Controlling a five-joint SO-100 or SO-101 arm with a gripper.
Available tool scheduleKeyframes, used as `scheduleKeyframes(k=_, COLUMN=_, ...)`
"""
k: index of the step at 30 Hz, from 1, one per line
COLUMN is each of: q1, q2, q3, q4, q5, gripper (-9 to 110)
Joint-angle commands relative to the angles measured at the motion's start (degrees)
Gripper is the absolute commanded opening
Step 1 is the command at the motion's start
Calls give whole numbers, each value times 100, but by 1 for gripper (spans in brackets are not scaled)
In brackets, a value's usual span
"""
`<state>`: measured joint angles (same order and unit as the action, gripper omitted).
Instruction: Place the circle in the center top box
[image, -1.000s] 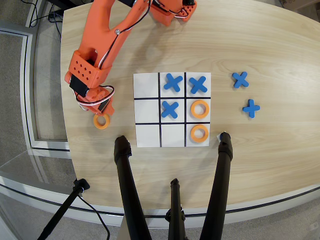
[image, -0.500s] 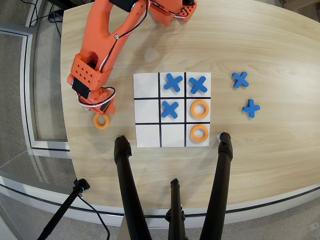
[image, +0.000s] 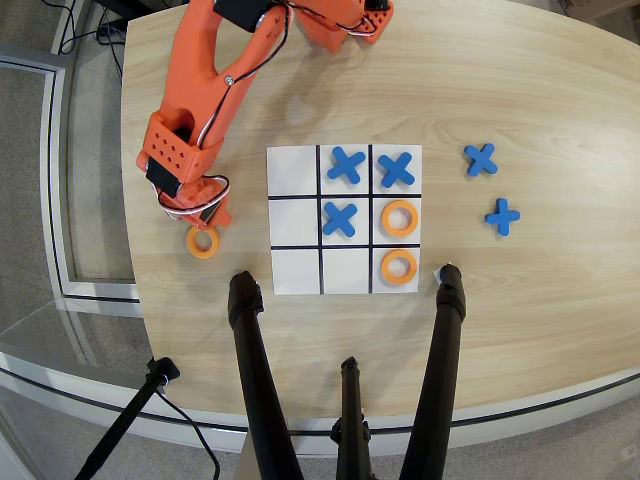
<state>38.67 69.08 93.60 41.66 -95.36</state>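
Observation:
A loose orange circle (image: 203, 242) lies flat on the wooden table, left of the white 3x3 board (image: 294, 172). My orange gripper (image: 207, 222) hangs just above the circle's far edge, its tip touching or overlapping the rim. The arm's body hides how the jaws stand. The center top box (image: 346, 270) is the middle cell of the board's row nearest the bottom of the view, and it is empty. Three blue crosses (image: 346, 165) and two more orange rings (image: 400, 218) fill other cells.
Two spare blue crosses (image: 481, 159) lie on the table right of the board. Black tripod legs (image: 255, 370) rise over the table's near edge just below the board. The table's left edge (image: 128, 200) runs close to the gripper.
The arm's wrist has barely moved. The loose circle has stayed in place.

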Motion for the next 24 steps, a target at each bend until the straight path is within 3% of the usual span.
scheduleKeyframes(k=1, q1=9, q2=18, q3=-193, q4=-79, q5=-35, gripper=23)
scheduleKeyframes(k=24, q1=185, q2=0, q3=211, q4=-53, q5=-114, gripper=23)
